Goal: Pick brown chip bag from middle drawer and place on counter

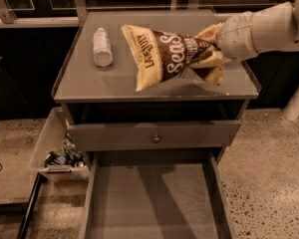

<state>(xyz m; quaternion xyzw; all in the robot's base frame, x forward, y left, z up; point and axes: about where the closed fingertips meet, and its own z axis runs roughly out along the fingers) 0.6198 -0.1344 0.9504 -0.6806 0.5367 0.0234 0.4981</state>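
Observation:
The brown chip bag (162, 56) hangs tilted over the counter (89, 83), its cream lower end close above the grey top. My gripper (209, 51) comes in from the right on the white arm (259, 29) and is shut on the bag's right end. The middle drawer (152, 203) stands pulled out below, its flat floor bare.
A white bottle (102, 46) lies on the counter's left side. A grey drawer front with a round knob (156, 138) sits above the open drawer. A clear bin with cans (60, 151) stands on the floor at the left. Speckled floor lies to the right.

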